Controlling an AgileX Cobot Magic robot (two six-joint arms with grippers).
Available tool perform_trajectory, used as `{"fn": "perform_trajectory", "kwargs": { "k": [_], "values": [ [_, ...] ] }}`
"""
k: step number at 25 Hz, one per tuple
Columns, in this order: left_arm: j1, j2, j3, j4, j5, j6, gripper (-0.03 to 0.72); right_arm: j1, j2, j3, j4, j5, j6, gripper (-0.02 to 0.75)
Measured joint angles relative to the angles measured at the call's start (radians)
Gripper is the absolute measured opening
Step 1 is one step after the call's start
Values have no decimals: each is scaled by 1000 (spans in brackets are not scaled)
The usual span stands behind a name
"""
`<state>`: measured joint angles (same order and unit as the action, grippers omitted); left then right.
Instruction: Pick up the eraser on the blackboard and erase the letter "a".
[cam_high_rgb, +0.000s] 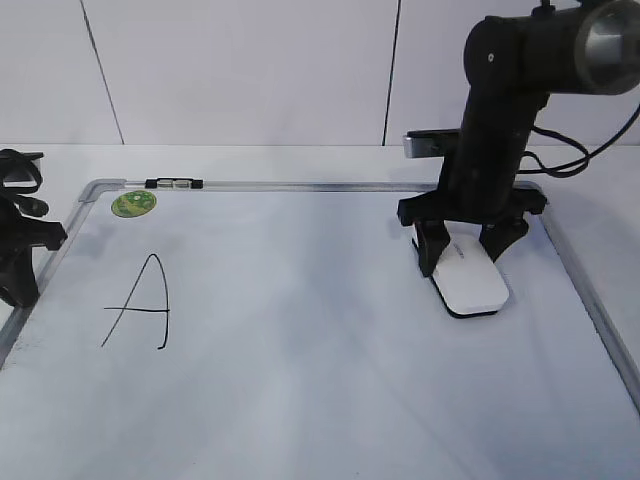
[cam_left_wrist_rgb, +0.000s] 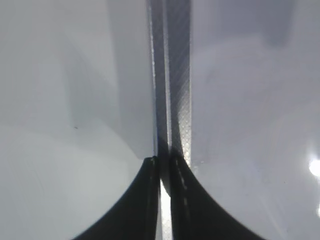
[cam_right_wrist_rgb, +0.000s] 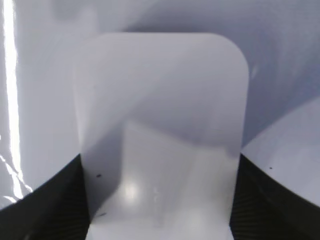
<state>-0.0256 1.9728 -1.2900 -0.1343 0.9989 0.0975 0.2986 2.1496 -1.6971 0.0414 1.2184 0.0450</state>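
Two arms in shot, w/ only the right one over the board. The right gripper (cam_high_rgb: 468, 262) is down on the right-hand part of the board (cam_high_rgb: 330, 390), its fingers straddling the eraser (cam_high_rgb: 470, 281), one on each long side. The right wrist view shows the eraser (cam_right_wrist_rgb: 162, 135) filling the gap between the two dark fingers (cam_right_wrist_rgb: 45, 200), sides touching both, so the gripper is clenched on it. The eraser lies flat on the board, white top up, dark underside showing as a thin edge along the near end; its free end points toward the camera in the ext. view.

The left gripper (cam_high_rgb: 18, 262) sits at the far left, by the board's left frame, well apart from the eraser. In the left wrist view its fingertips (cam_left_wrist_rgb: 165, 200) are pressed nearly together w/ only a thin sliver of light between, nothing in them, hanging right over the grey frame strip (cam_left_wrist_rgb: 175, 90).

On the left part of the board there's a tall angular capital "A" (cam_high_rgb: 140, 302) in thin black marker. A round green sticker (cam_high_rgb: 133, 204) is in the far-left corner, just beside a small black-and-clear clip (cam_high_rgb: 174, 183) on the top frame. No lowercase "a" can be made out on the board.
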Motion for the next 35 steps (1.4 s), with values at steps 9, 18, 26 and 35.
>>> {"fn": "perform_trajectory", "kwargs": {
  "k": [9,18,26,35],
  "values": [
    [0,0,0,0,4,0,23,-20,-214,135,-19,-7,2,541],
    [0,0,0,0,6,-2,23,-171,-343,402,-4,-115,9,541],
    [0,0,0,-2,8,-2,23,-237,-345,408,-16,-189,-24,541],
    [0,0,0,-4,8,-2,23,-237,-293,408,-11,-222,-45,541]
  ]
}}
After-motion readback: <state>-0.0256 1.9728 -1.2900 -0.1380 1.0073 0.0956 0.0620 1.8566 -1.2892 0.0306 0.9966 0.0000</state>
